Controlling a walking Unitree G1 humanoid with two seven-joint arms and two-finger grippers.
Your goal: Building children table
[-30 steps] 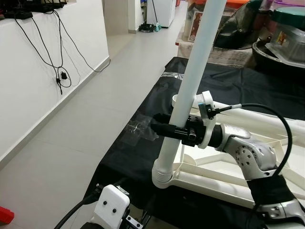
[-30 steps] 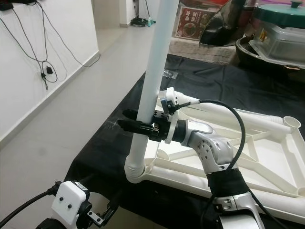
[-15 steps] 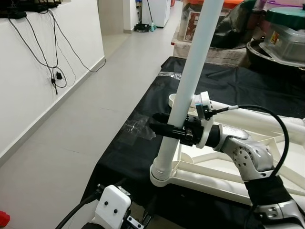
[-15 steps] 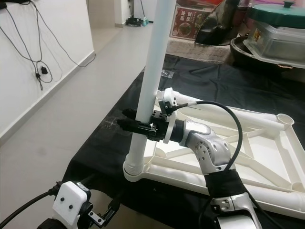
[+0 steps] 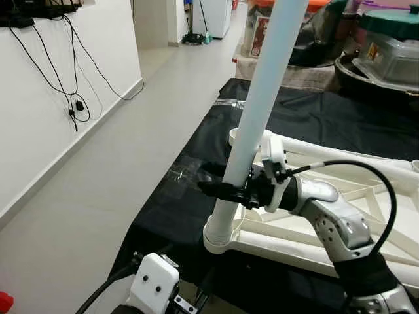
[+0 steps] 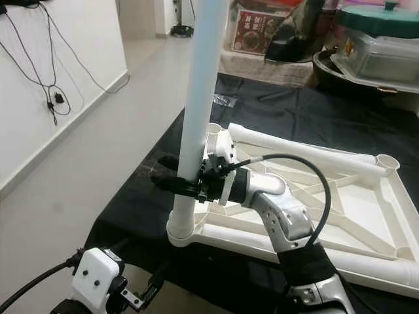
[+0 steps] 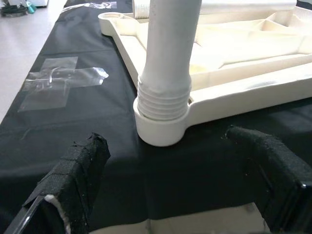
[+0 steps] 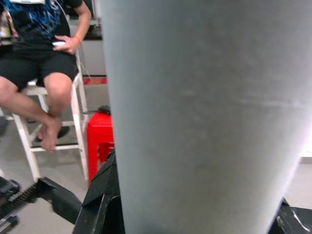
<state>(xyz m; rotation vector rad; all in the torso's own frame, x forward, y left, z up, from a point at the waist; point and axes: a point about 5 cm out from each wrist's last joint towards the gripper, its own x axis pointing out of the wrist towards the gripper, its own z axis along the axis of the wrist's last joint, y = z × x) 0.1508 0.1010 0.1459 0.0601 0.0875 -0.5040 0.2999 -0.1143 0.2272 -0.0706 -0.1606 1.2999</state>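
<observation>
Upside-down white table top [image 6: 366, 222] lying flat on black cloth [image 5: 196, 150]. White leg [image 6: 196, 124] standing in near corner socket [image 7: 161, 127], right gripper [image 6: 171, 183] fingers clamped round it. Keep straight, twist gently. Left gripper [image 7: 170, 195] fingers apart, below.

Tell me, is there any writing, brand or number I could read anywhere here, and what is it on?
None can be read.
Red box behind the black cloth: printed picture and lettering, too small and blurred to read.
Person's black shirt, seen past the table leg: blue print, too blurred to read.
Table leg, tabletop frame, right gripper on the leg and left gripper: no markings visible.
</observation>
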